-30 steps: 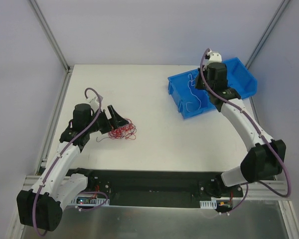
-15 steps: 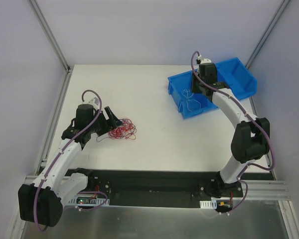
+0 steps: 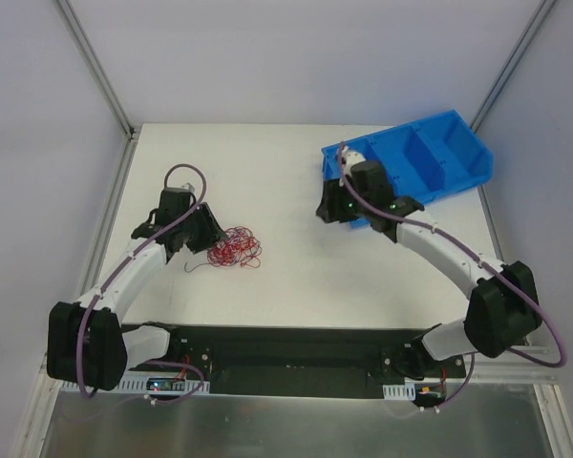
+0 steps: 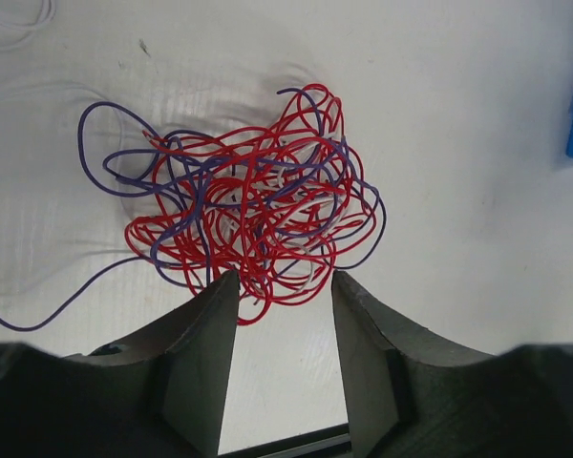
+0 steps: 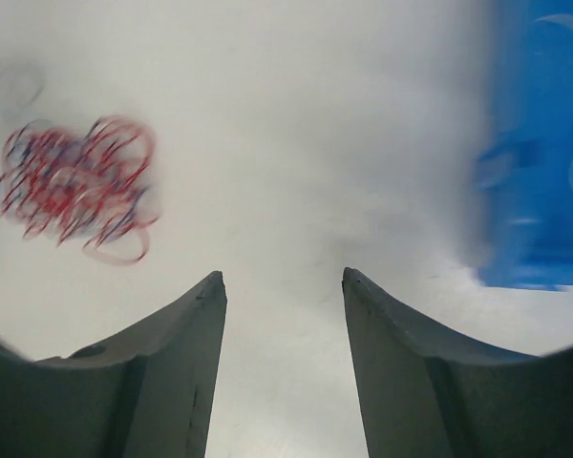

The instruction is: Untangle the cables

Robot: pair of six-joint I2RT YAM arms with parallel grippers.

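On the table [image 3: 286, 191], left of centre and toward the near edge: most of the cables [image 3: 237, 246], in one heap. Just left of the heap, right at its edge: the left gripper [image 3: 202, 237], with the heap's nearest loops lying just beyond its fingertips. At the far right corner of the table: a bin [image 3: 449, 167], set askew to the table's edges. Over the bin's near-left corner, on the side facing the heap: the right gripper [image 3: 328, 206], well apart from the heap.
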